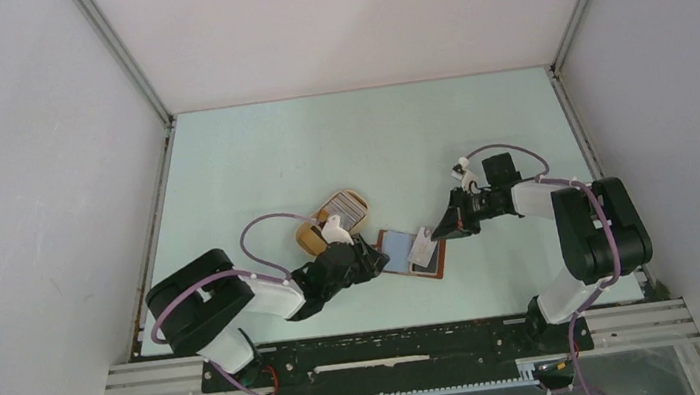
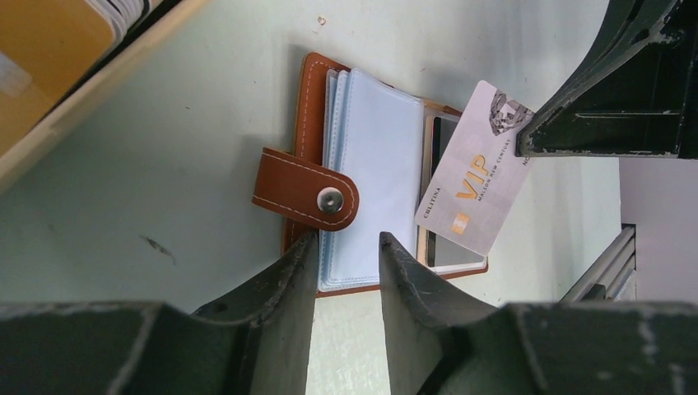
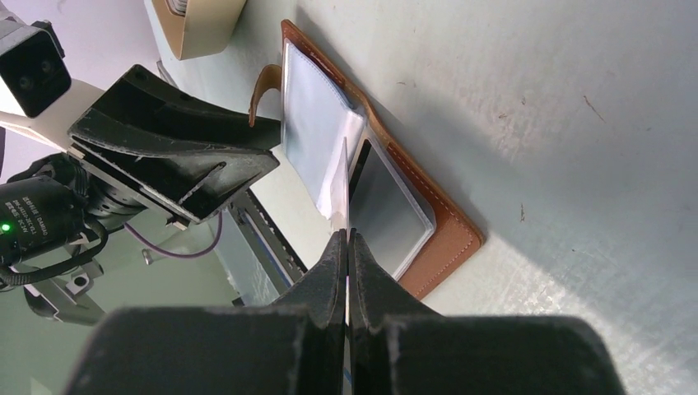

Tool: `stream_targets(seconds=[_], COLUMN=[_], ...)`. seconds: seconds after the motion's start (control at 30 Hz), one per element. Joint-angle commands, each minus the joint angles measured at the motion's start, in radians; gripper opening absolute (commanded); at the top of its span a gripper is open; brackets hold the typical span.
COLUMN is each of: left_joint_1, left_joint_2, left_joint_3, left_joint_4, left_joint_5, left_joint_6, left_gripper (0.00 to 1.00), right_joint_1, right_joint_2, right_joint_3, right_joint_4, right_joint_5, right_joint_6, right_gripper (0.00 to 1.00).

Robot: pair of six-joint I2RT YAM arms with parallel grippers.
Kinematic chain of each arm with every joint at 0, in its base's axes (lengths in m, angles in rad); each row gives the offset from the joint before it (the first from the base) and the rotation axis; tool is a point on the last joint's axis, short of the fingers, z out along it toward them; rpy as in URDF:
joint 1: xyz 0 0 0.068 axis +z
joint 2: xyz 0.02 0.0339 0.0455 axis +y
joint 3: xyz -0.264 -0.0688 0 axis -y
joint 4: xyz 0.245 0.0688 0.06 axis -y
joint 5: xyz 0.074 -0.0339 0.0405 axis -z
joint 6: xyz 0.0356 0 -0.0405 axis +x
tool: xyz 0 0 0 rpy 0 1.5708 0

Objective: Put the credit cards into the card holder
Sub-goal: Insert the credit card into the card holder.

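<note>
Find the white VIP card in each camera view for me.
Top external: VIP card at centre, over the open card holder, at the right gripper tip.
Left wrist: right of centre, face showing.
Right wrist: centre, edge-on between the fingers.
Shared landmark: the card holder's brown cover.

Card holder (image 2: pixel 370 181): brown leather, white stitching, pale blue pockets; credit card (image 2: pixel 473 193): silvery white, gold lettering.

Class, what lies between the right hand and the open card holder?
A white VIP card, pinched in the right hand above the card holder; left wrist view shows it.
</note>
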Motion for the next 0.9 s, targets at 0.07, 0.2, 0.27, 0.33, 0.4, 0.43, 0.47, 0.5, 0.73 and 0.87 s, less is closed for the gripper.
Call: stream_targets(seconds=[0.07,0.2,0.27,0.33,0.4,0.43,0.47,0.5,0.73,0.87], left_joint_1=[-0.016,-0.016,-0.015,-0.016,-0.015,-0.015,-0.016,-0.016,-0.016,-0.015], left_joint_2=[0.036,0.047,0.048,0.049,0.051,0.052,0.053,0.054,0.059,0.066], left_joint_3=[0.036,0.036,0.036,0.035,0.033,0.032,0.032,0.032,0.03,0.03], left_joint_4=[-0.02,-0.009,-0.007,-0.006,-0.001,0.001,0.003,0.005,0.014,0.025], left_joint_5=[0.025,0.033,0.035,0.035,0.037,0.039,0.038,0.04,0.046,0.053], left_joint_6=[-0.012,-0.014,-0.014,-0.014,-0.015,-0.015,-0.015,-0.015,-0.015,-0.013], left_gripper=[0.38,0.36,0.35,0.34,0.32,0.32,0.32,0.32,0.32,0.31], right_joint_1=[-0.004,-0.004,-0.004,-0.006,-0.006,-0.006,-0.007,-0.009,-0.012,-0.009], right_joint_2=[0.023,0.031,0.031,0.03,0.026,0.024,0.024,0.028,0.058,0.058], right_joint_3=[0.031,0.032,0.032,0.032,0.032,0.032,0.032,0.032,0.032,0.032], right_joint_4=[0.004,0.013,0.015,0.02,0.023,0.019,0.015,0.011,-0.01,-0.023], right_joint_5=[-0.022,-0.048,-0.049,-0.061,-0.065,-0.052,-0.034,-0.021,-0.007,-0.009], right_joint_6=[0.03,0.039,0.041,0.047,0.05,0.046,0.042,0.039,0.043,0.033], right_gripper=[0.0,0.0,0.0,0.0,0.0,0.0,0.0,0.0,0.0,0.0])
